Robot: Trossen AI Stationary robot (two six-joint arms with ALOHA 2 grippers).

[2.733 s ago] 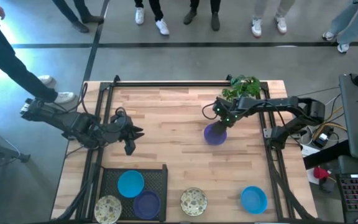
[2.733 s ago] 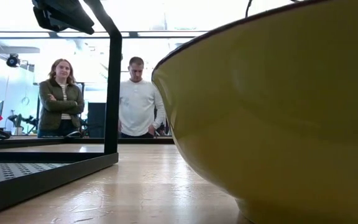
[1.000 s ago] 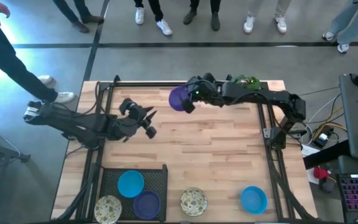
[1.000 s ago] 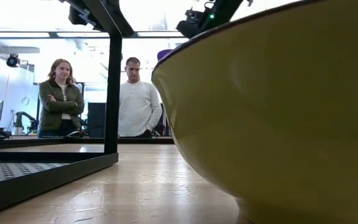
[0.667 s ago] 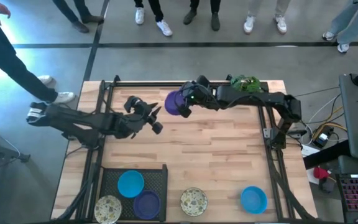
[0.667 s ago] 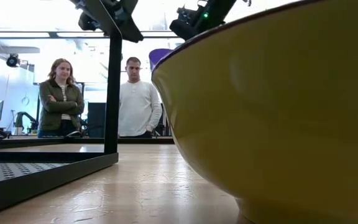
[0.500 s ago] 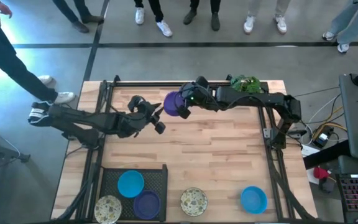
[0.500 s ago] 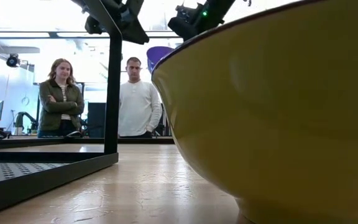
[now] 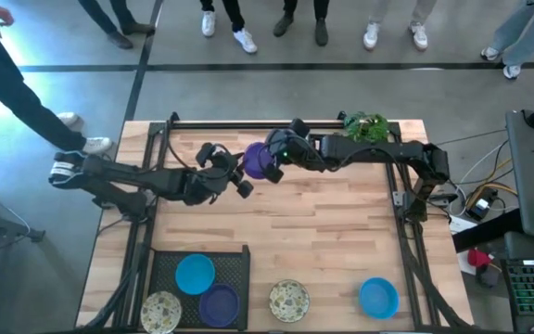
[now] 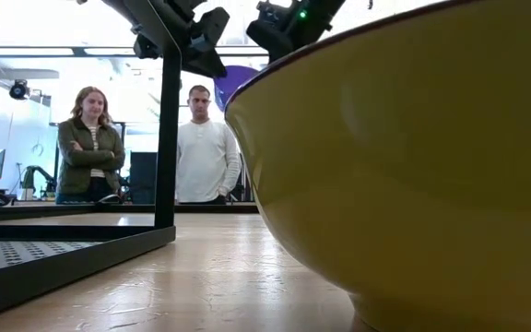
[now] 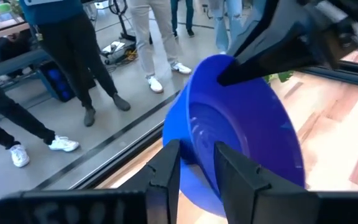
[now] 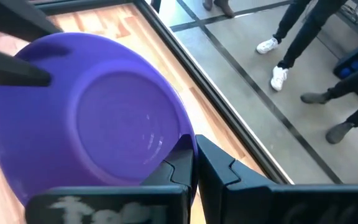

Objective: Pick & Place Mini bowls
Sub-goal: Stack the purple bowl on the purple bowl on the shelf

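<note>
Three bowls sit in the black tray (image 9: 239,269); near the table's far edge, right gripper (image 9: 269,167) pinches the purple bowl (image 9: 254,160), left gripper (image 9: 235,173) fingers apart astride its rim.

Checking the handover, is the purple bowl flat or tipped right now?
Tipped on edge, off the table: the purple bowl hangs by its rim from the shut right gripper, with the left gripper at its opposite rim.

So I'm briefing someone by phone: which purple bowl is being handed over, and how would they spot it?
Find the wooden table, then its far edge, where both arms meet. The purple bowl hangs there in the air, its rim pinched by the right hand, with the left hand open around its other edge. The other purple bowl lies on the black tray.
</note>
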